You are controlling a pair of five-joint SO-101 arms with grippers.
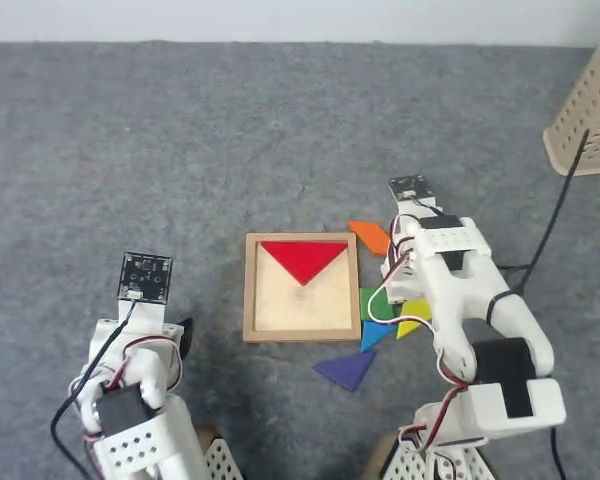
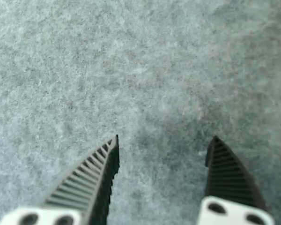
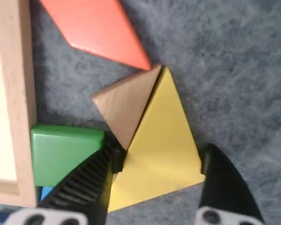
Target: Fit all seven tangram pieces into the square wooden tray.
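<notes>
Inside square wooden tray (image 1: 249,290): large red triangle (image 1: 302,258), apex at centre.

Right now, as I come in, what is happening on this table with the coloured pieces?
Two arms are doing a tangram. Only the red triangle lies in the square wooden tray. The right gripper is open, low over the yellow triangle, one finger on each side of it. Nearby on the grey carpet lie the orange parallelogram, a plain wooden triangle, the green piece, a blue piece and the purple triangle. The left gripper is open over bare carpet.
</notes>
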